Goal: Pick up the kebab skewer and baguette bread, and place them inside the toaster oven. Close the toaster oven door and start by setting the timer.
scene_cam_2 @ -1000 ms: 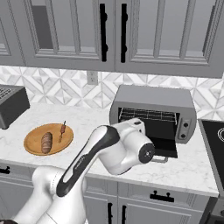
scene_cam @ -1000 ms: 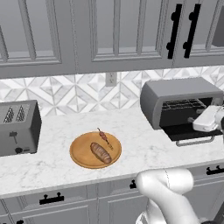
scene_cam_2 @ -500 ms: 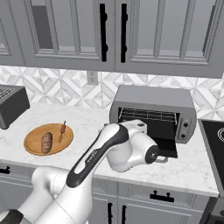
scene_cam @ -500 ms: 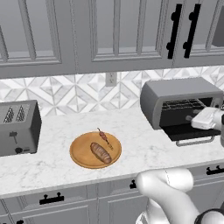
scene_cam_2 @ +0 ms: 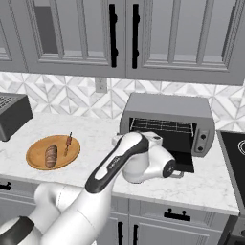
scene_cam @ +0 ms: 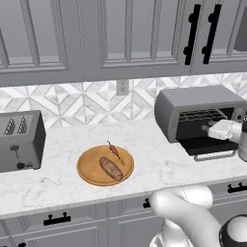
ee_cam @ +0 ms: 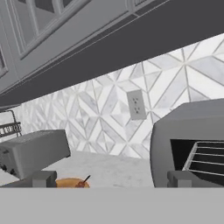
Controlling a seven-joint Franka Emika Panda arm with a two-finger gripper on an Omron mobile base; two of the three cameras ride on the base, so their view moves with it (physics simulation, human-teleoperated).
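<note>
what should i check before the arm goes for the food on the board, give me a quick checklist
1. Toaster oven door down and open: ok, the dark inside and wire rack show.
2. Kebab skewer on the round wooden board: ok, lying free.
3. Baguette bread on the same board: ok, beside the skewer, not overlapping it.
4. Gripper empty and ready: ok, fingers apart in the hand view, nothing between them.
5. Gripper near the food: not ok, it sits in front of the toaster oven, far right of the board.
6. Counter path from oven to board: ok; the slot toaster stands beyond the board.
</note>
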